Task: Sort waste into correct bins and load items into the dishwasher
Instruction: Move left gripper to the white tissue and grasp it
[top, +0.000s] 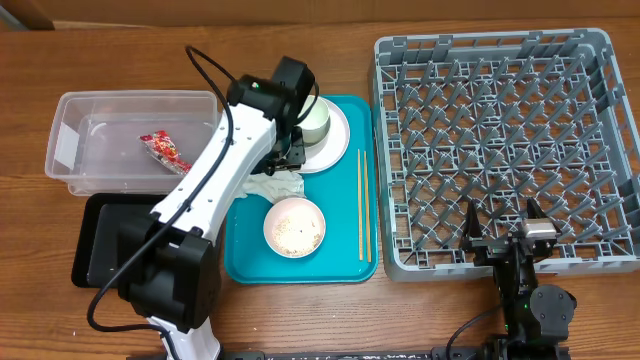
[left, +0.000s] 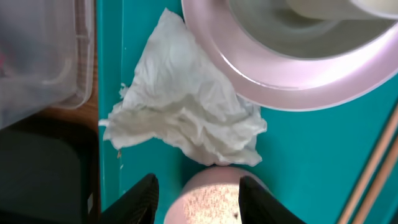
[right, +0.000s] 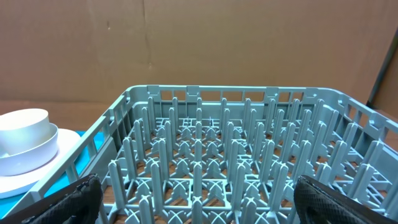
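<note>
My left gripper (top: 290, 152) is open and empty, hovering over the teal tray just above the crumpled white tissue (top: 272, 186). In the left wrist view the tissue (left: 186, 115) lies ahead of the open fingers (left: 199, 202), between the pink-white plate (left: 292, 81) and a white bowl of rice grains (left: 208, 202). The plate (top: 335, 145) carries the pale cup (top: 313, 120). The rice bowl (top: 295, 227) and the chopsticks (top: 363, 205) lie on the teal tray. The red wrapper (top: 165, 150) lies in the clear tub (top: 90, 110). My right gripper (top: 503, 235) is open at the grey rack's (top: 500, 60) front edge.
The black tray (top: 95, 245) sits left of the teal tray (top: 345, 268), below the clear tub. My left arm crosses over both. The right wrist view shows the rack's pegs (right: 217, 162) between the open fingers (right: 199, 199) and the cup (right: 25, 140) at far left.
</note>
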